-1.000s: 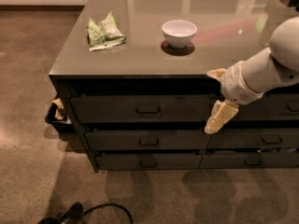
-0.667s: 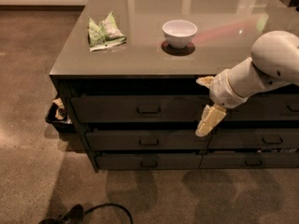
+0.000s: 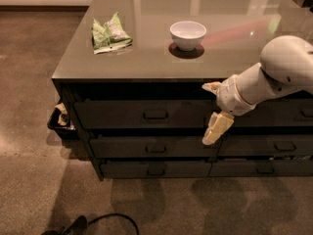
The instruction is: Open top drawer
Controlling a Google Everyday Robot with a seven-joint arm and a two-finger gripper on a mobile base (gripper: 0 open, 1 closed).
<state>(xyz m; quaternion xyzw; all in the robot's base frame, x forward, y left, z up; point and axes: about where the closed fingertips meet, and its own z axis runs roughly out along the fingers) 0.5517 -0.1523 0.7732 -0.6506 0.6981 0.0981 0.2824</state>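
The top drawer (image 3: 122, 113) is the tall dark front panel at the top of the left stack, with a small metal pull (image 3: 155, 115) at its centre. It sits shut, in line with the fronts below it. My gripper (image 3: 214, 109) hangs in front of the drawer's right end, to the right of the pull and apart from it. It is open: one pale finger (image 3: 212, 86) sits near the counter edge and the other finger (image 3: 216, 129) points down over the gap to the second drawer. It holds nothing.
A white bowl (image 3: 188, 34) and a green snack bag (image 3: 109, 33) lie on the glossy counter (image 3: 146, 62). Two shallower drawers (image 3: 151, 148) sit below, and a neighbouring stack (image 3: 279, 146) stands to the right. A black bin (image 3: 59, 124) stands at the cabinet's left and a cable (image 3: 105, 221) lies on the floor.
My arm has moved left along the cabinet front, bringing the gripper closer to the top drawer's pull. The drawer has not moved.
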